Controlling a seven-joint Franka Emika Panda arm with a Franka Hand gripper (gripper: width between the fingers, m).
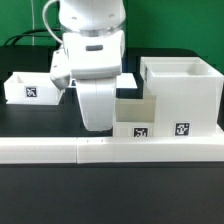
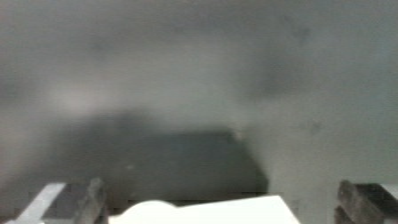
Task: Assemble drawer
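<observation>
The big boxy white casing [image 1: 180, 90] stands at the exterior view's right, open at the top, with a tag on its front. One small tray [image 1: 138, 118] sits against its left side, with a tag on its front. The other tray [image 1: 30, 88] lies apart at the far left. My gripper [image 1: 100, 122] hangs low at the left end of the middle tray, and its near fingertip shows at the bottom of the hand. In the blurred wrist view the fingers [image 2: 63, 202] stand wide apart. A white edge of the tray [image 2: 196, 212] lies between them, and neither finger visibly touches it.
A long low white wall strip [image 1: 110, 150] runs across the front of the black table [image 1: 40, 190]. A marker board shows partly behind the gripper. The arm's body hides the table just left of the middle tray.
</observation>
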